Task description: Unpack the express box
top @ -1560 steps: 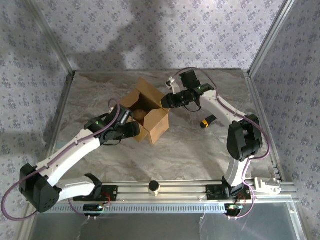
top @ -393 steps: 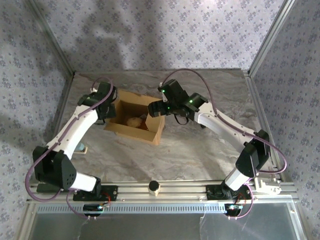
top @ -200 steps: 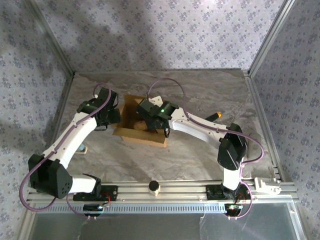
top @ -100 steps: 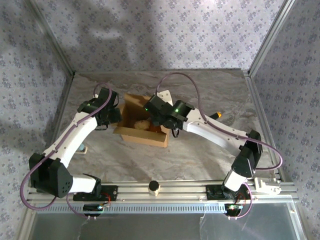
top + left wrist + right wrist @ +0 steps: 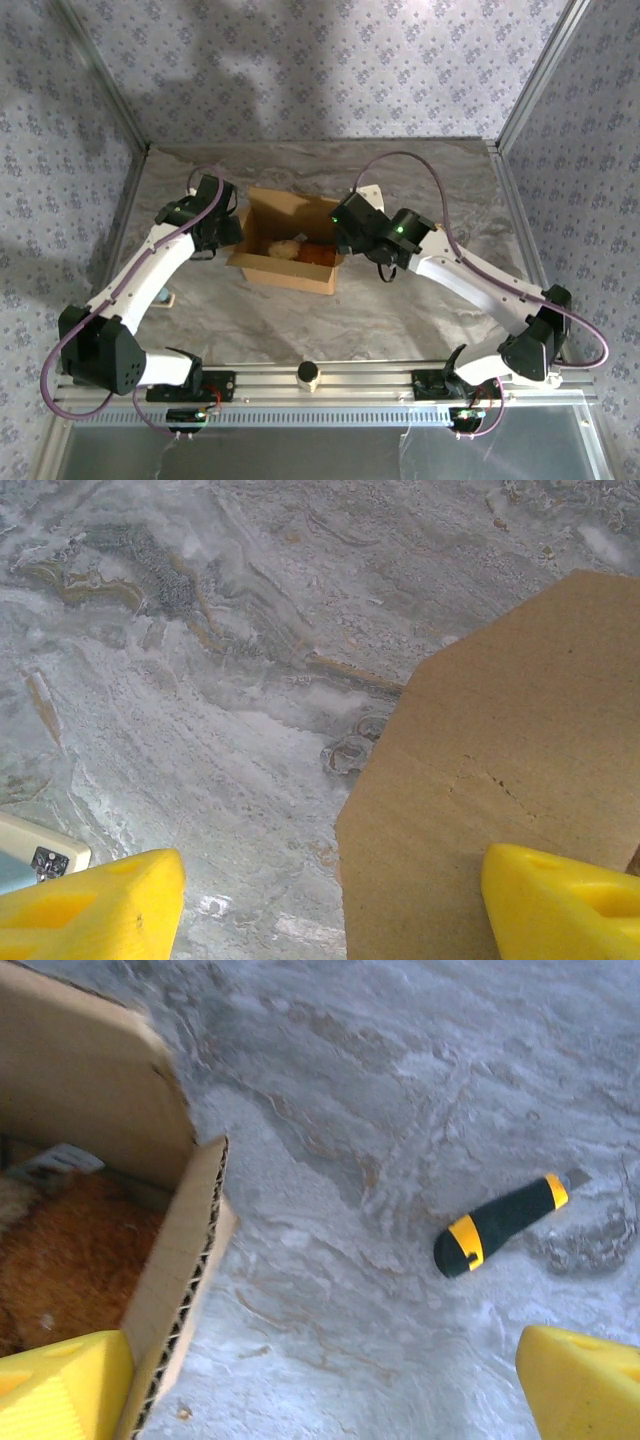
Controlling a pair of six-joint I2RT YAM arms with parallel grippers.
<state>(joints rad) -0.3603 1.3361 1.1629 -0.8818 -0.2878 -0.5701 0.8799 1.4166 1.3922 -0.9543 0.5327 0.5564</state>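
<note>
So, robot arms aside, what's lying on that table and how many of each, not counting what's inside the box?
Cardboard box: 1
Black-and-yellow cutter: 1
Small cream-and-blue thing, too little in view to name: 1
Total: 3

Marbled grey tabletop [image 5: 400,320], floral-patterned walls [image 5: 330,70] around

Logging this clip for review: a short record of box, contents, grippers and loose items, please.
express box: open, on the table
contents: brown plush toy inside
left gripper: open, above a box flap
right gripper: open, at the box's end wall
loose item: black-and-yellow knife on the table, apart from the box
</note>
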